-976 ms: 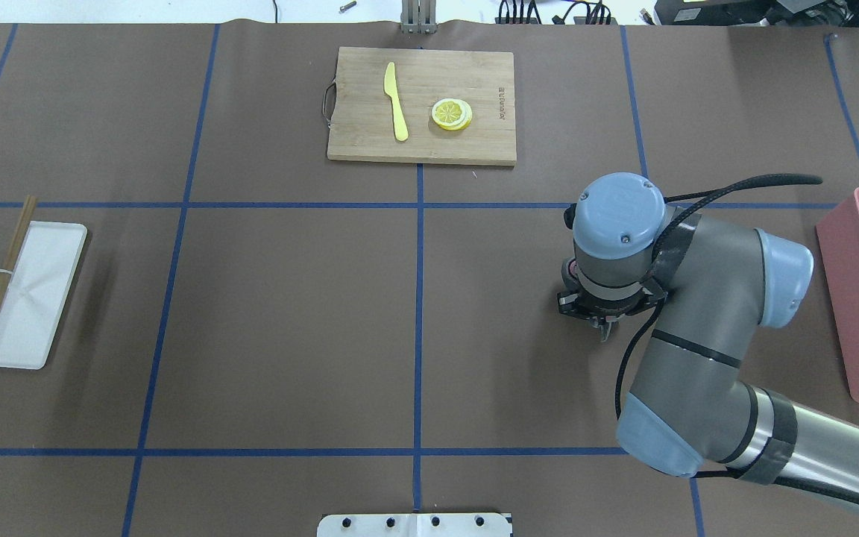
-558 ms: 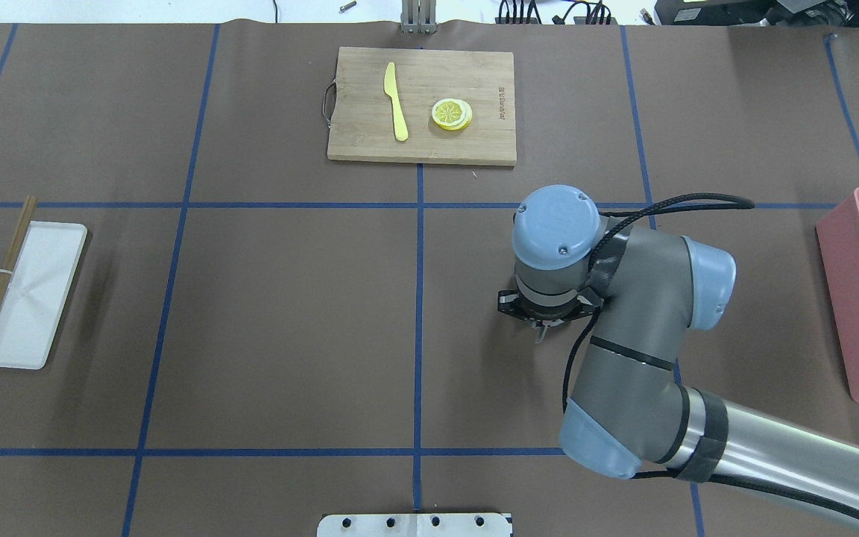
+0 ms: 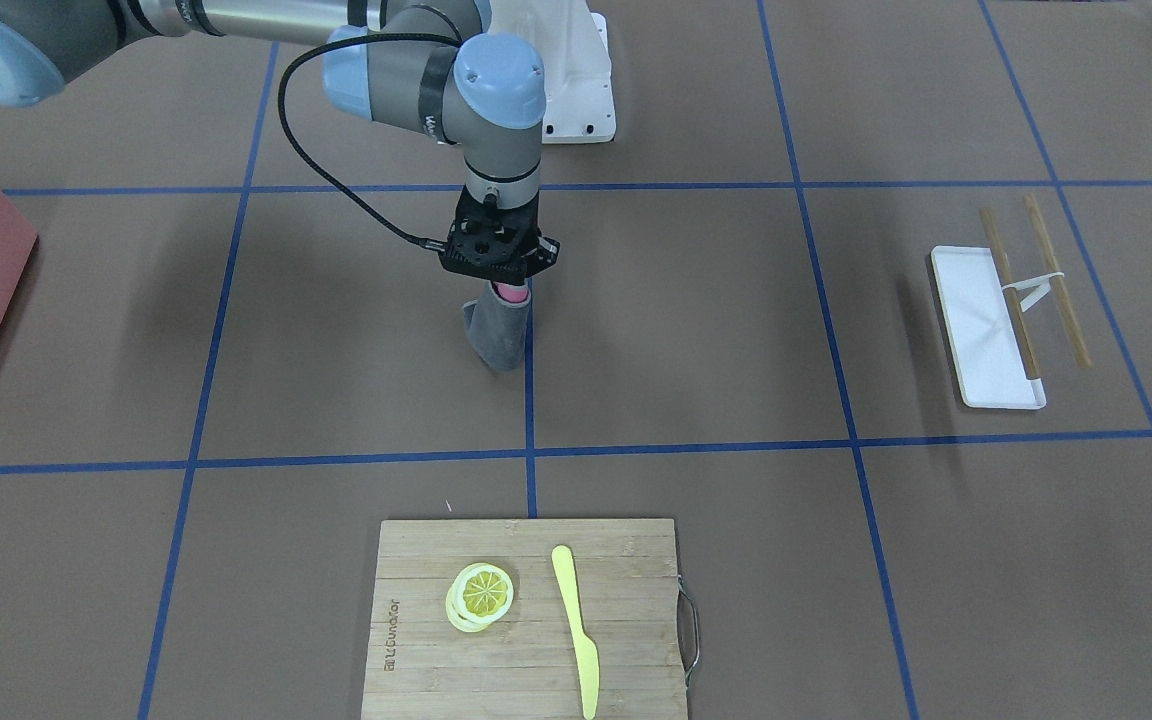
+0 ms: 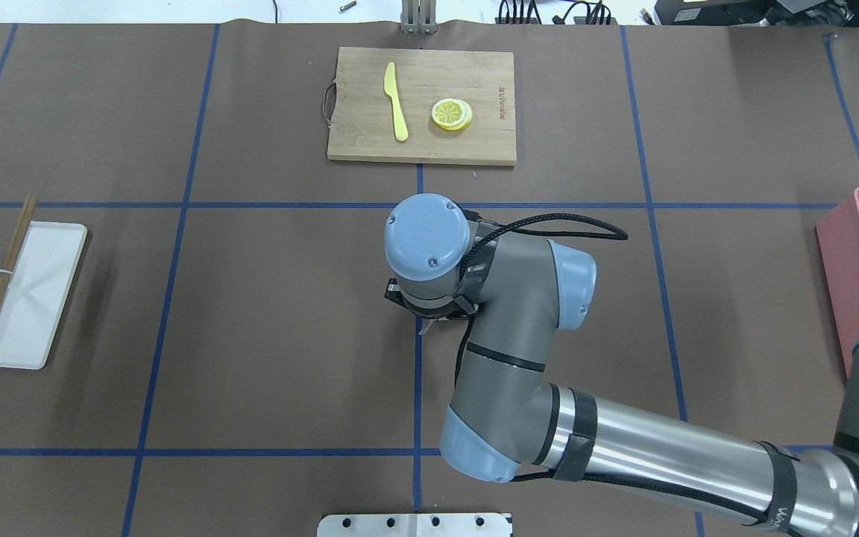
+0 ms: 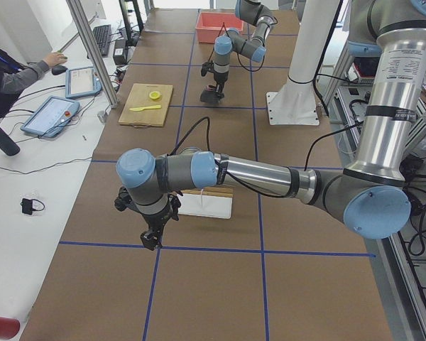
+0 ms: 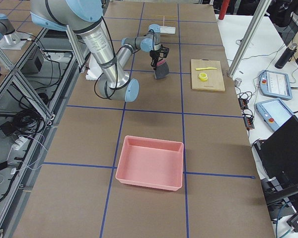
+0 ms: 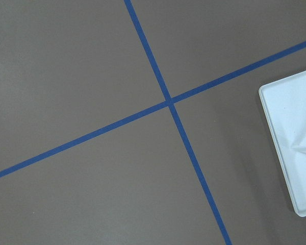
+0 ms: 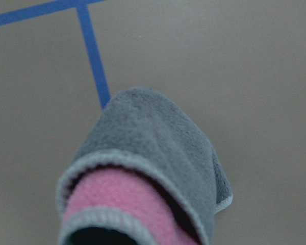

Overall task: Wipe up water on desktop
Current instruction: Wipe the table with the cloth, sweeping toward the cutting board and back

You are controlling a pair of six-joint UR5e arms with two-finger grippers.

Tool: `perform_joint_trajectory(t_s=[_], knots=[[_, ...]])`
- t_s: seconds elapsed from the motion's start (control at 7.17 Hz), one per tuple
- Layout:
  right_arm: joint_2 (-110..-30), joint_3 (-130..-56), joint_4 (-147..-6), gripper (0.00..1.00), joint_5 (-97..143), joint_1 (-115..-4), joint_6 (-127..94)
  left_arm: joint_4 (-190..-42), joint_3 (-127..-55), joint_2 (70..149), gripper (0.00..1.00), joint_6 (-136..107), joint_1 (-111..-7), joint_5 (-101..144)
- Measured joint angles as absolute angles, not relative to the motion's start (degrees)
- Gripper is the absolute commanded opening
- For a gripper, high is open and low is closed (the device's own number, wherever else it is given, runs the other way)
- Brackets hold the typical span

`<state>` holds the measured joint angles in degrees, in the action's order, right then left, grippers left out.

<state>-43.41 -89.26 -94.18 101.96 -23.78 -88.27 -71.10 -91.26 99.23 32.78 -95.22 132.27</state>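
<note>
Cloth (image 3: 498, 335): fleecy, grey outside, pink inside, folded, frame centre.
My right jaws: pinching the cloth's top.
My left jaws: empty; whether open or shut, I cannot tell.
Bench (image 3: 736, 330): flat matte brown, blue tape grid.

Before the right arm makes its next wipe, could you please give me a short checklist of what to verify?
1. Grip: ok. The right gripper is shut on the grey and pink cloth, which hangs below it.
2. Contact with the desktop: cannot tell; the cloth's lower end is close to the surface.
3. Location of the water: cannot tell; no wet patch shows.
4. The cutting board clear of the cloth: ok; it lies well apart.
5. The left gripper out of the way: ok; it hovers by the white tray, far from the cloth.
</note>
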Motion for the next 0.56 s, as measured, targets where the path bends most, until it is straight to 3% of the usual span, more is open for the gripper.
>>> perform_joint_trajectory(t_s=[0.28,0.56], knots=[[-44.9,-88.6,-91.8,0.0,101.0,-23.3,-89.6,-71.1,-91.3,99.3,0.99,32.8,-95.2,132.3],[-53.5,-95.9,-93.3,0.0,101.2,-23.7,-86.0,-71.1,-91.5,99.3,0.99,32.8,-95.2,132.4]])
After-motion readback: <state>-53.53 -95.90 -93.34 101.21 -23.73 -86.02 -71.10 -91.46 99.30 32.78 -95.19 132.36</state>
